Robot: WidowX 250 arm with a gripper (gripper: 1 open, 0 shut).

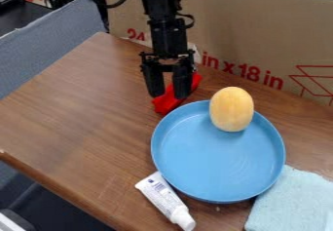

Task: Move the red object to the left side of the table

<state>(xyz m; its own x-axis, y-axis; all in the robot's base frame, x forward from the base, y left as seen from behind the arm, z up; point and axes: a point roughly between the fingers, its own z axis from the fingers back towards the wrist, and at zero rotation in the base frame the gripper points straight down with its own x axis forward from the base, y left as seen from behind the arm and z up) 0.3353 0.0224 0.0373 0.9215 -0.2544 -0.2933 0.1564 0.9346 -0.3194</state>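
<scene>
The red object is a small red bar lying on the table, just left of the blue plate. My gripper has come straight down over the bar's middle, with one dark finger on either side of it. The bar's near end sticks out below the fingers. The jaws stand close around the bar, and I cannot tell whether the pads touch it.
A round blue plate holds a yellow egg-shaped thing at right. A white tube lies at the front edge beside a pale blue cloth. A printed cardboard box stands behind.
</scene>
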